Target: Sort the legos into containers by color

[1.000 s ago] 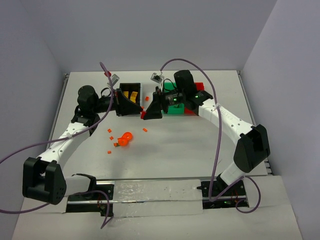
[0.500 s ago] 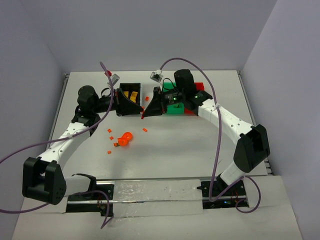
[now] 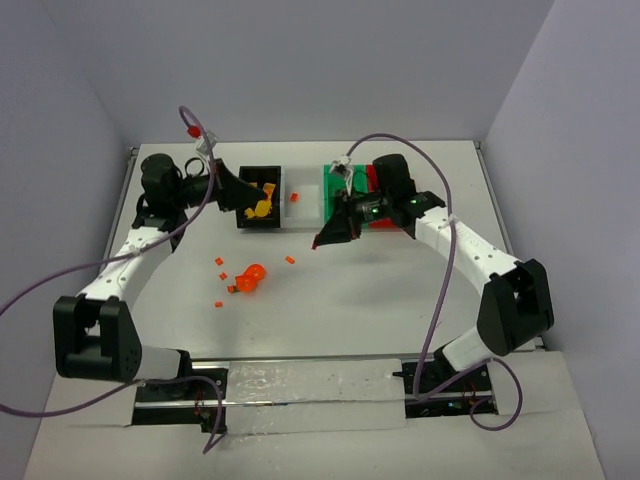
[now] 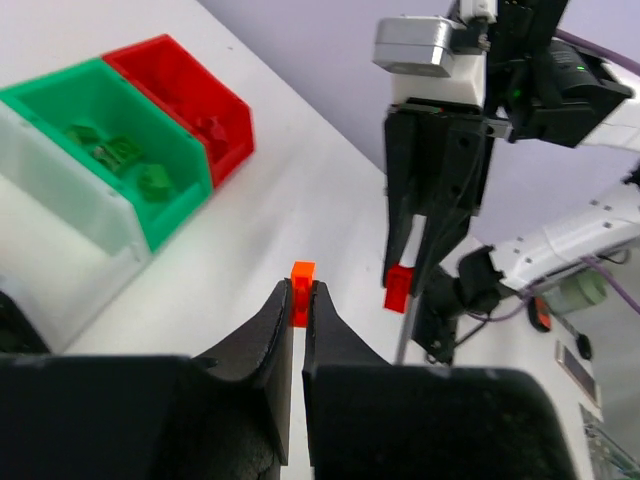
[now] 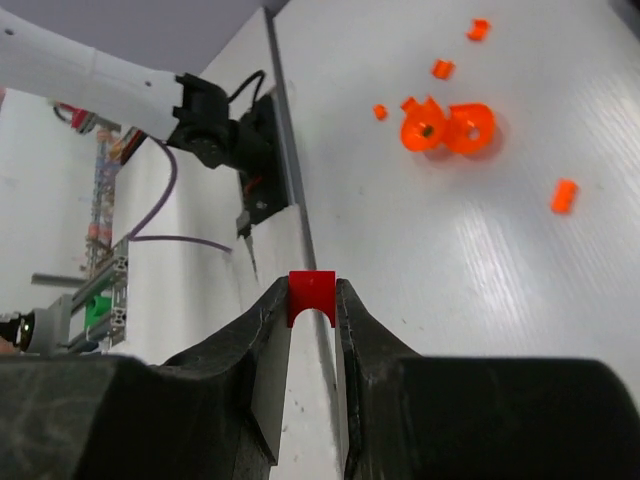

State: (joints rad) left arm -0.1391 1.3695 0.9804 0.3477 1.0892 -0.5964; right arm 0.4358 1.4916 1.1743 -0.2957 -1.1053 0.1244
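1. Since a second ago the right claw (image 5: 311,300) is standing farther toward the near right, no longer covering the white bin (image 3: 305,212). Its fingers, spread wide then, are now pressing together on a red brick (image 5: 311,290).
2. The left arm is likewise sitting farther back and to the left than before, with its claw reaching in at the black bin (image 3: 262,224).
3. The left claw (image 4: 302,297) is clamping a small orange brick (image 4: 302,278) at its very tip. Whether that brick is hanging over the black bin or just beside it cannot be told.
4. The red brick is hanging over bare tabletop (image 3: 400,290), just in front of the white and green bins and touching neither.
5. The four bins are standing side by side in a row at the far side: black, white, green, red, reading left to right in the top view.
6. The green bin (image 4: 178,205) is holding several green bricks (image 4: 122,150), the red bin (image 4: 232,150) is holding a red piece (image 4: 210,127), and the black bin is holding yellow-orange pieces (image 3: 268,188).
7. Loose orange pieces are lying on the tabletop left of centre, well apart from the bins: two round pieces (image 5: 447,127) touching each other, with small bricks scattered around them.
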